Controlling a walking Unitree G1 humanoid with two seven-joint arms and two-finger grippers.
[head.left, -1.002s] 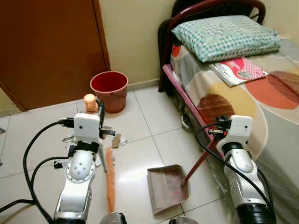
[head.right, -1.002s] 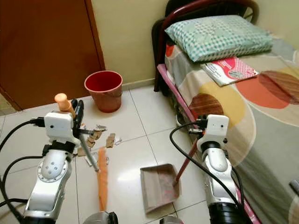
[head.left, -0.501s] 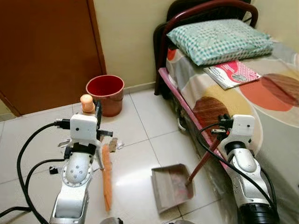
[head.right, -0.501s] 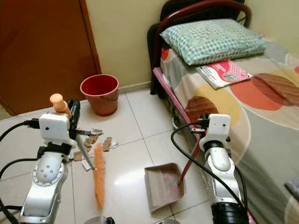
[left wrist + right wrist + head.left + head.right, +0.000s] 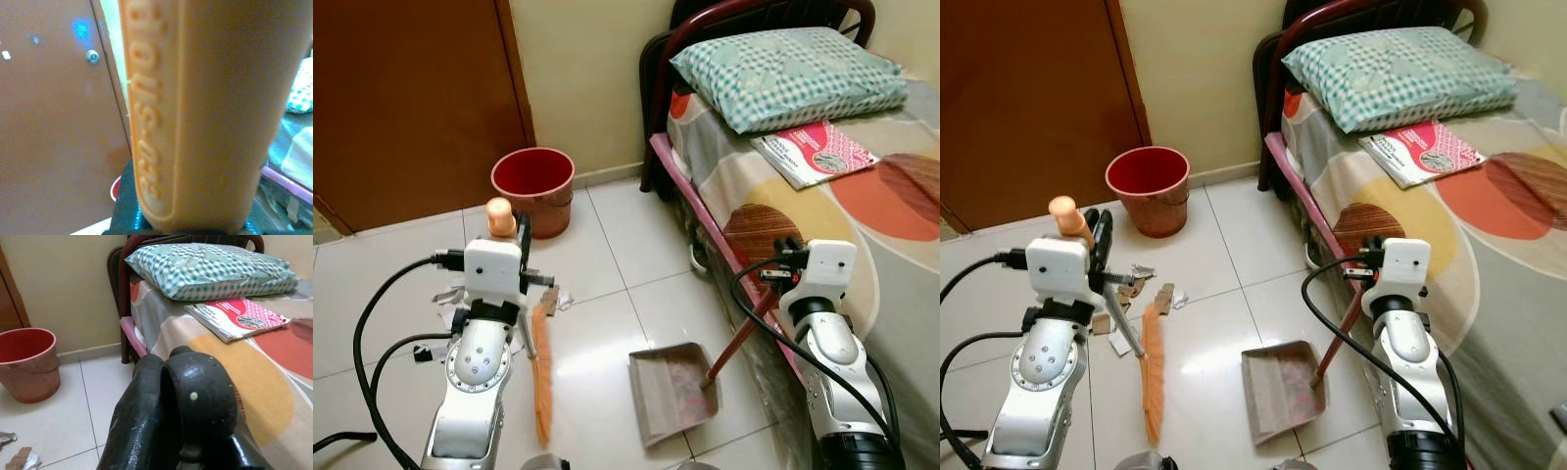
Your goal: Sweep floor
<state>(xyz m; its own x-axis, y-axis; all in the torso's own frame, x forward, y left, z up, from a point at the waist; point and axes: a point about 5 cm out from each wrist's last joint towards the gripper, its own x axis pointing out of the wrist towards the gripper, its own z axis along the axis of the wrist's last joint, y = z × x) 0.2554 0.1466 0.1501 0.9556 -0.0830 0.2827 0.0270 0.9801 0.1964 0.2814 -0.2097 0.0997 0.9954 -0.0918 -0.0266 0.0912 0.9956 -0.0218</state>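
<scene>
White glossy floor tiles point(image 5: 636, 264) spread between a brown door point(image 5: 411, 98) and a bed point(image 5: 1489, 196) along my right side. On my left, I have the broom point(image 5: 1149, 367) held upright-ish: its orange bristle head rests on the tiles, a thin grey shaft slants up from it, and the orange handle end point(image 5: 499, 215) sticks out above the wrist. My left gripper point(image 5: 523, 235) is clamped around that handle; in the left wrist view the orange handle point(image 5: 205, 112) sits right against the lens with raised lettering on it.

Just beside the bristles, toward the door, lie scraps of torn cardboard and paper point(image 5: 1141, 284), scattered on the tiles. To the right of the broom head sits the dustpan point(image 5: 671, 392), flat on the floor with its mouth facing the broom. Its red handle point(image 5: 736, 338) rises at a slant to my right gripper point(image 5: 788, 257), which is closed around the top of it; the right wrist view shows the black fingers point(image 5: 161, 426) pressed together.

Farther out, a red bucket point(image 5: 532, 188) stands against the yellow wall point(image 5: 587, 69) near the door. On the bed, whose sheet bears large circles, a checked pillow point(image 5: 788, 73) lies at the dark metal headboard point(image 5: 705, 20), and a pink and red booklet point(image 5: 813, 152) rests just below the pillow.
</scene>
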